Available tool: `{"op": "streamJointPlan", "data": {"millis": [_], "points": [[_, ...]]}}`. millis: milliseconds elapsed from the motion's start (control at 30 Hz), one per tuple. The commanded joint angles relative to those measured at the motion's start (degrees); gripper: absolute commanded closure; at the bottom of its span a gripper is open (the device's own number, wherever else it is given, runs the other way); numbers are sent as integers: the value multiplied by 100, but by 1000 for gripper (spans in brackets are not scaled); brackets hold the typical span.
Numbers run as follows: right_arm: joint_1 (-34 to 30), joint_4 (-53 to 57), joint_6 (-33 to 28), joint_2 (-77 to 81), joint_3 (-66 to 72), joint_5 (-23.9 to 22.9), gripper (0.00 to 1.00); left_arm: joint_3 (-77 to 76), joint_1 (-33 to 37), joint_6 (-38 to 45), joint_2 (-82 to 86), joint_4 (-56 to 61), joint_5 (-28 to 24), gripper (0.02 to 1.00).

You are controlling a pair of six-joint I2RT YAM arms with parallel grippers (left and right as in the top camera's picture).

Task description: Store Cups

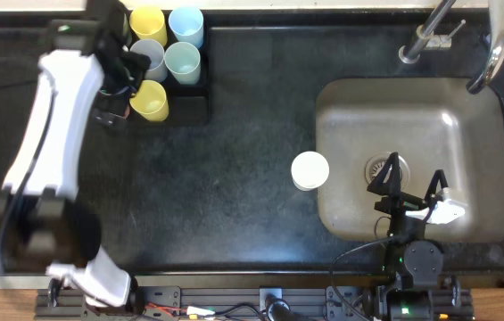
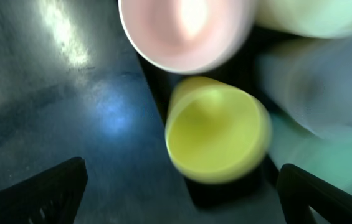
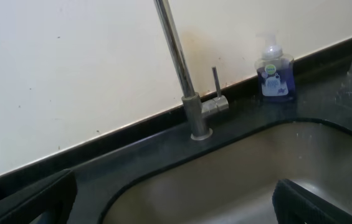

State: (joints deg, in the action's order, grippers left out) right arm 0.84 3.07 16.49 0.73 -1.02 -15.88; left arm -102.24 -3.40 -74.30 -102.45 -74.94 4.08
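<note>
Widely parted left fingers (image 2: 45, 190) above yellow cup (image 2: 216, 134), right fingers (image 3: 26, 199) spread, empty

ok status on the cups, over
Left gripper open over yellow cup at the rack. Right gripper open above the sink. White cup loose on the counter, nothing around it.

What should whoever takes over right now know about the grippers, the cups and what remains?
Left gripper: open, above a yellow cup that sits in the rack; not gripping it.
Right gripper: open and empty, over the sink.
Done: the rack also holds a second yellow cup, a blue cup, a teal cup and a pale cup.
Left: the white cup stands on the counter at the sink's rim, not yet stored. The right gripper is the nearer one.
</note>
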Motion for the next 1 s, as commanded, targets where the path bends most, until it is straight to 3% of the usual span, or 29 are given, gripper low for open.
{"op": "streamJointPlan", "data": {"millis": [33, 267, 367, 467, 567, 733, 800, 900, 1000], "points": [[-9, -15, 2, -44, 76, -26, 3, -44, -103, 1499, 1287, -59, 190, 18], [-9, -15, 2, -42, 76, -26, 5, 1178, -111, 5104, 3158, -164, 205, 20], [-9, -15, 2, -44, 76, -26, 5, 2643, -111, 5692, 4048, 0, 247, 18], [-9, -15, 2, -44, 76, -26, 5, 4494, -111, 6151, 5095, 1097, 323, 20], [-9, -15, 2, -44, 76, -26, 3, 6330, -111, 6975, 6236, 3338, 74, 20], [-9, -15, 2, -44, 76, -26, 3, 8614, -111, 7134, 7886, 7353, 17, 18], [-9, -15, 2, -44, 76, -26, 5, 9206, -111, 7134, 8428, 8406, 66, 20], [-9, -15, 2, -44, 76, -26, 5, 9801, -111, 7134, 9145, 8974, 170, 20], [-9, -15, 2, -44, 76, -26, 3, 10161, -111, 7134, 9737, 8618, 208, 20]]}}
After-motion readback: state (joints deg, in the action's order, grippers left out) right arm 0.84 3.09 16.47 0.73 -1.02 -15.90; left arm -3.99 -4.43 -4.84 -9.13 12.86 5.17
